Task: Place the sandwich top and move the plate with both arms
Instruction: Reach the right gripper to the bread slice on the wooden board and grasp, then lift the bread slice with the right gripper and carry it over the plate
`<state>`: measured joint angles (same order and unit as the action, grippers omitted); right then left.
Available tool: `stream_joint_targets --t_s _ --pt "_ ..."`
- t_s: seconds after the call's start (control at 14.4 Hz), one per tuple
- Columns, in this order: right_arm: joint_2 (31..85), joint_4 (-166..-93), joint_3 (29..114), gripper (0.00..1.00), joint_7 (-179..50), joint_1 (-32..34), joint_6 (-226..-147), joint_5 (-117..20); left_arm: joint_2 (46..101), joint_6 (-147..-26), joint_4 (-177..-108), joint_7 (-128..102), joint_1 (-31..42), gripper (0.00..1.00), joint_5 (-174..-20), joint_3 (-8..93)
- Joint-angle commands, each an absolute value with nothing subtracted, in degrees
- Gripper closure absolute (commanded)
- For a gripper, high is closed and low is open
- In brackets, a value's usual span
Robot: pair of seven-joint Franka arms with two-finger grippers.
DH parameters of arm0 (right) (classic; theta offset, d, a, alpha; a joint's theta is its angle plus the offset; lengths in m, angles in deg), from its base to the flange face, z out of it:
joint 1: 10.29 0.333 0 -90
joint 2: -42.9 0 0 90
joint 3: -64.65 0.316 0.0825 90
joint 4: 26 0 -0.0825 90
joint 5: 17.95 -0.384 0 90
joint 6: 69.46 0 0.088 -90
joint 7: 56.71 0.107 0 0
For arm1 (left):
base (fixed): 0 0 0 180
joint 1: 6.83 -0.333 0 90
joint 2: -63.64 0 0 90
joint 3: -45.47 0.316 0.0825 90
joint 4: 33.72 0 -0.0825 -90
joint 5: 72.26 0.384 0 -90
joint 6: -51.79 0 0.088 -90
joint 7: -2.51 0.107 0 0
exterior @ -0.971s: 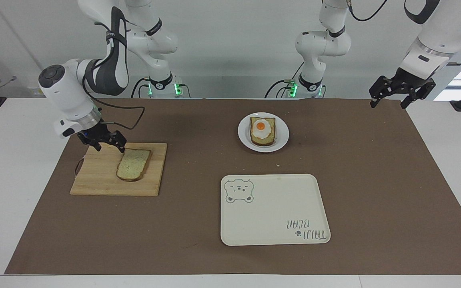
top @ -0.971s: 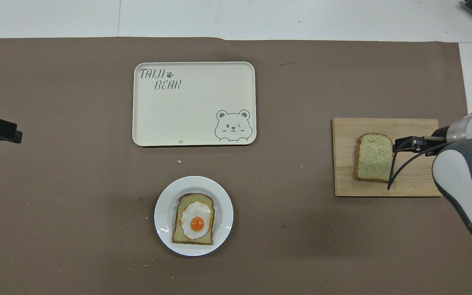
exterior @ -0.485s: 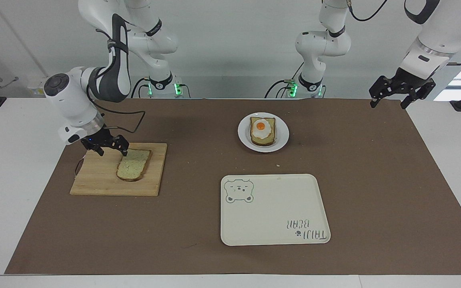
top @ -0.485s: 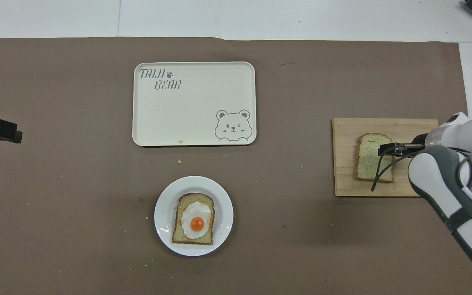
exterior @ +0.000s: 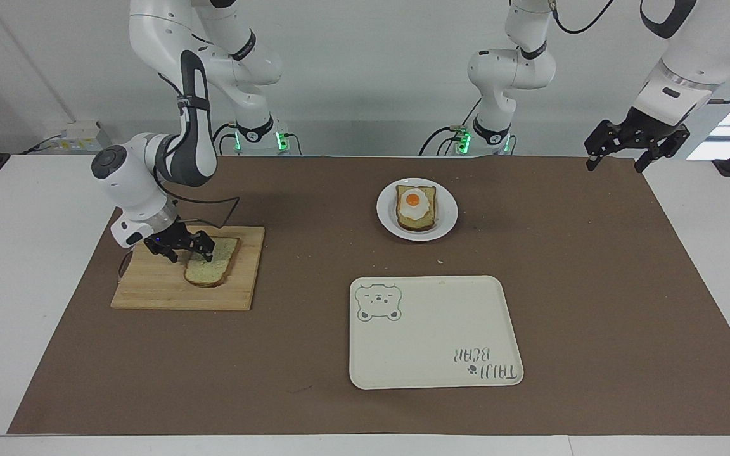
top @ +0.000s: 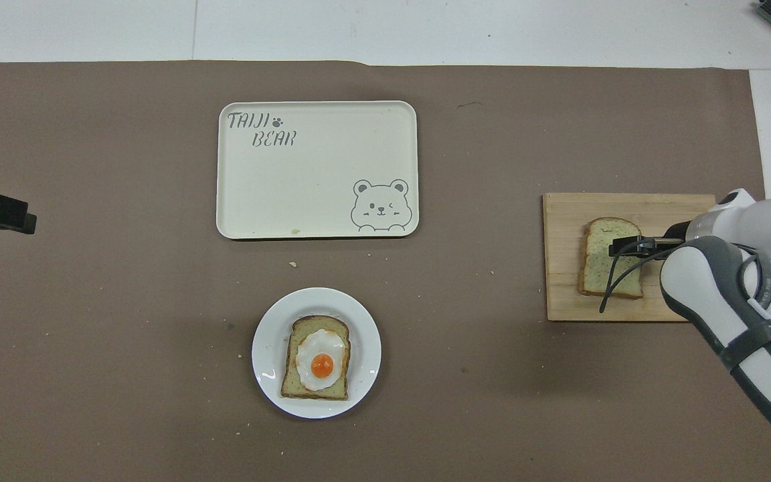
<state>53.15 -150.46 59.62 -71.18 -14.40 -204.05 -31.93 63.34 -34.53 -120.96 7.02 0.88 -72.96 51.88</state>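
Jaws of the right gripper (exterior: 189, 250) stand apart over the sandwich top (exterior: 211, 268), mid-left of frame; soft, light, crushable, it wants gentle pinching across its crust edges.

The sandwich top (exterior: 211, 267) lies on a board (exterior: 162, 291) toward the right arm's end of the tabletop (exterior: 593, 285), the plate (exterior: 447, 221) nearer the robots than the tray (exterior: 435, 342).

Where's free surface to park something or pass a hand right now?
Free: brown mat between cutting board and tray; mat from plate toward the left arm's end, where left gripper waits open. The tray is bare too. Crowded: the board, right gripper open, low over sandwich top.
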Motion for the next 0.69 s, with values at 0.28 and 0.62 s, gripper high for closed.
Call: stream_joint_targets --t_s 0.28,0.62 --pt "52.40 -151.86 59.82 0.73 -75.60 -15.13 -204.19 -35.70 63.20 -33.64 -120.73 7.44 0.02 0.00 -72.34 51.36" --pt "52.48 -151.86 59.82 1.00 -74.11 -15.04 -204.10 -35.88 63.20 -33.64 -120.73 7.44 0.11 0.00 -72.34 51.36"
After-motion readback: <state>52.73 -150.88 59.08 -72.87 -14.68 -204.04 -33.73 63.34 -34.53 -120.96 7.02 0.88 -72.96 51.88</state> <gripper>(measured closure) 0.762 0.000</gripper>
